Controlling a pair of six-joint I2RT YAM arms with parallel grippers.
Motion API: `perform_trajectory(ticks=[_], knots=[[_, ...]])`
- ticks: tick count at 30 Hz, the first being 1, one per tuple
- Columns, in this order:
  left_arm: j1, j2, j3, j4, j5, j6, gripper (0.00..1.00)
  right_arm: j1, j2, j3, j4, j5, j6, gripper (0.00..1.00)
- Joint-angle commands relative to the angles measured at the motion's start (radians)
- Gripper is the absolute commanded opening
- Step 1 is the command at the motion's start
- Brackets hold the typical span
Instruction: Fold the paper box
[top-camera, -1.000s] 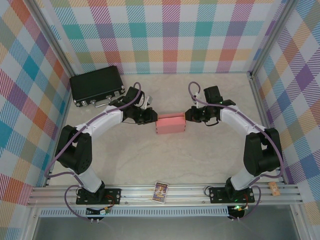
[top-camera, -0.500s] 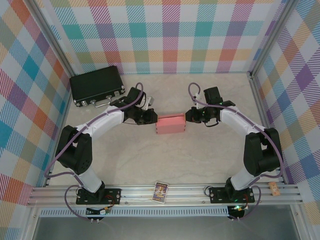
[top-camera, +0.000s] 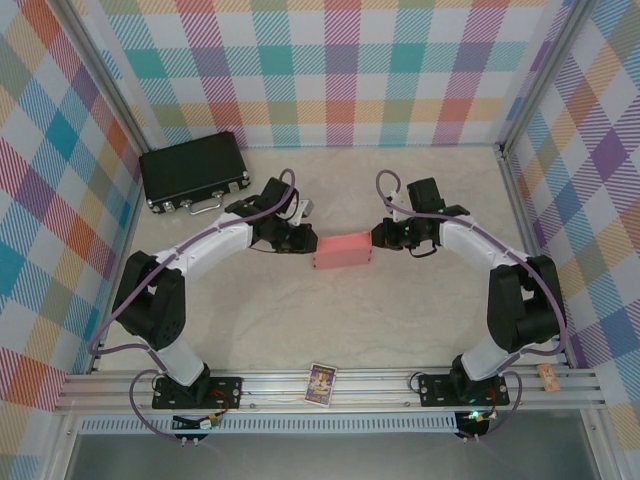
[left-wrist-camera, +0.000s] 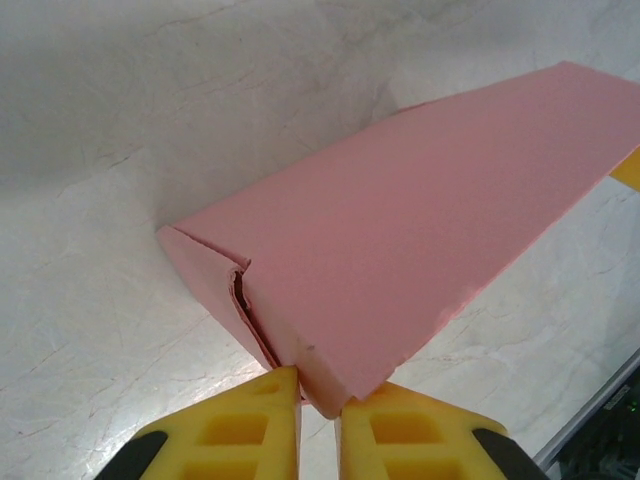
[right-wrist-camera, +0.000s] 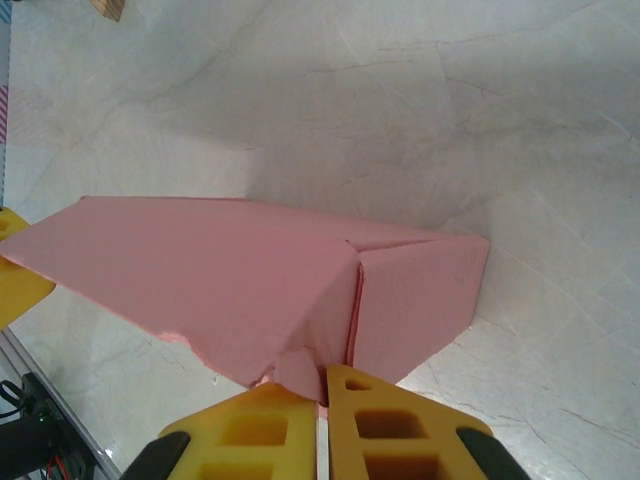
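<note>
- The salmon-pink thin cardboard paper box (top-camera: 341, 249) lies on the pale marbled table (top-camera: 330, 330), about mid-table; it already stands as a closed rectangular body, long axis running nine o'clock to three o'clock.
- The left gripper (top-camera: 311, 241) meets the box's nine o'clock end; in the left wrist view its yellow fingers (left-wrist-camera: 255, 430) are drawn almost together, with the lowest corner of that end nipped in the thin gap between them.
- The right gripper (top-camera: 375, 237) meets the three o'clock end; in the right wrist view its yellow fingers (right-wrist-camera: 390, 420) are all but touching, pinching a small pink tab at the bottom of the end panel.
- Done, by my reading: walls raised, top closed, both ends folded over.
- Left to do, by my reading: the nine o'clock end shows a dark slit where the flap edge gapes; the three o'clock end shows a seam with a slight bulge near the fingers; both flaps look to need pressing fully home.
- A black hard case with metal latches (top-camera: 193, 170) sits at ten o'clock from the box, well apart from it.
</note>
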Motion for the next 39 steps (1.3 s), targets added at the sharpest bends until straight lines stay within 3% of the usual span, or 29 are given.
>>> perform_trajectory(ticks=[1,8,24,29,33,39], knots=[[-0.021,0.006,0.007,-0.051,0.000,0.030,0.16,0.013,-0.001,-0.036,-0.039,0.000,-0.005,0.11],[-0.023,0.002,0.003,-0.054,0.001,0.039,0.18,0.014,-0.022,-0.045,-0.040,0.011,-0.004,0.12],[-0.023,-0.030,0.005,-0.015,-0.025,0.027,0.24,0.014,-0.101,-0.031,-0.035,0.065,-0.001,0.29],[-0.023,-0.047,0.012,-0.013,-0.038,0.026,0.26,0.014,-0.114,-0.007,-0.047,0.073,-0.008,0.29],[-0.023,-0.081,0.010,-0.016,-0.040,0.041,0.30,0.013,-0.151,-0.010,-0.047,0.083,-0.013,0.31],[-0.023,-0.165,-0.030,0.042,-0.006,0.054,0.46,0.009,-0.187,0.003,-0.037,0.081,-0.012,0.36]])
